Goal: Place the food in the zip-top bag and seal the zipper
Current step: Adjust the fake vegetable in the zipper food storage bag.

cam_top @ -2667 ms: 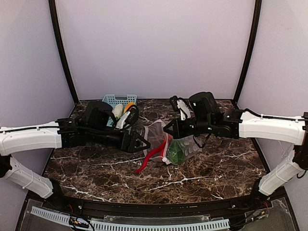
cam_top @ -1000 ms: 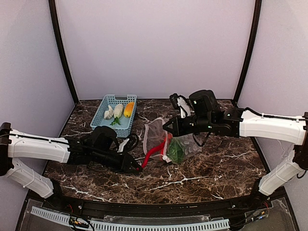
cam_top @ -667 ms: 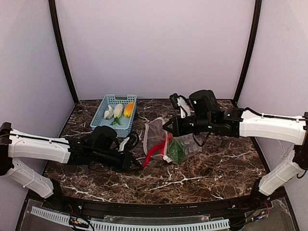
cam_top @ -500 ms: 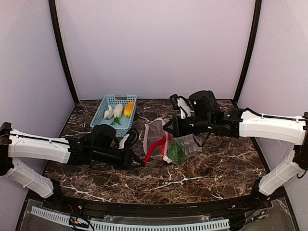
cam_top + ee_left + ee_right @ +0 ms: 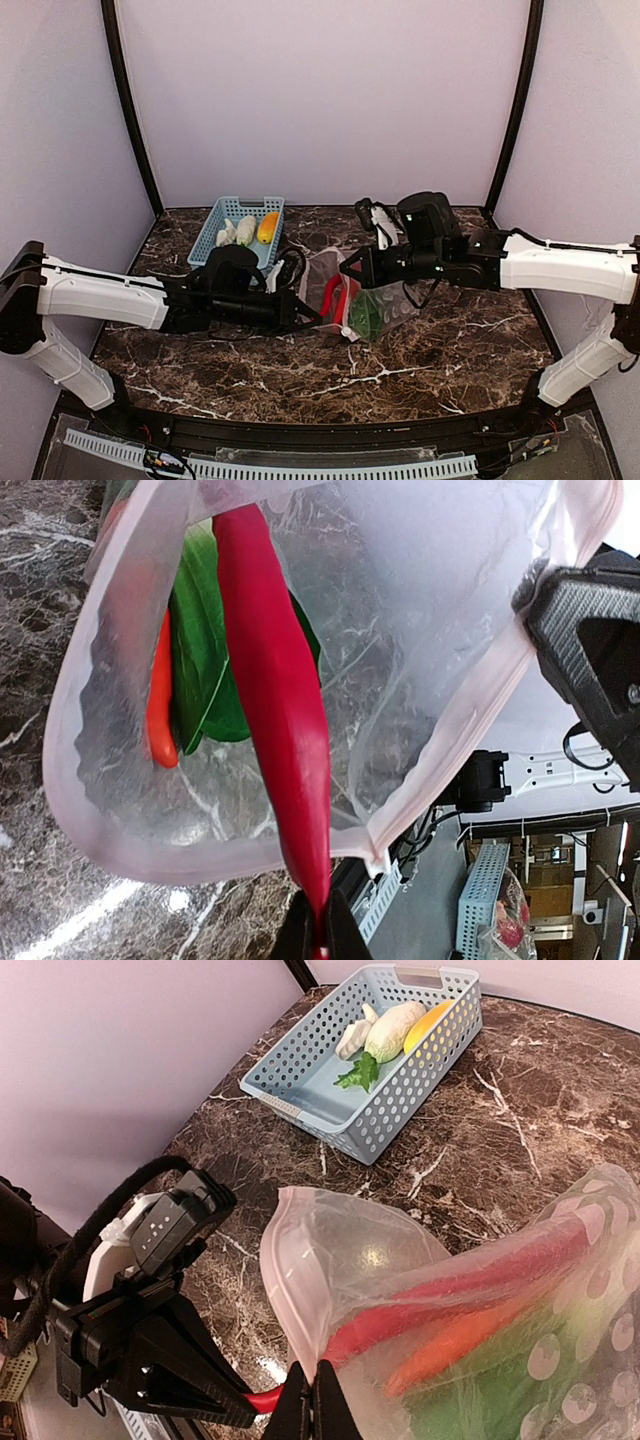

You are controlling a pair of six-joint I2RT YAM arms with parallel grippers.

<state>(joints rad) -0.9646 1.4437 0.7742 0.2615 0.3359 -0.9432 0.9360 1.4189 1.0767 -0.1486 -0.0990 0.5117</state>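
Note:
The clear dotted zip-top bag [image 5: 318,268] hangs open, and my right gripper [image 5: 345,270] [image 5: 311,1400] is shut on its pinkish zipper [image 5: 280,1280] rim. My left gripper [image 5: 316,317] [image 5: 320,945] is shut on the tail end of a long red vegetable [image 5: 275,700] [image 5: 331,293]. That vegetable reaches through the mouth into the bag [image 5: 420,600]. A green leafy piece [image 5: 210,660] and an orange one [image 5: 160,705] lie inside. A yellow corn [image 5: 430,1025] and white pieces [image 5: 390,1028] stay in the basket.
The light-blue lattice basket [image 5: 222,212] [image 5: 300,1110] stands at the back left of the dark marble table [image 5: 420,360]. Black frame posts rise at both back corners. Both arms meet at the bag in the middle.
My left gripper closed on the red vegetable's end on the table. It lifted it and carried it right, so its tip now sits inside the bag mouth. The right arm barely moved.

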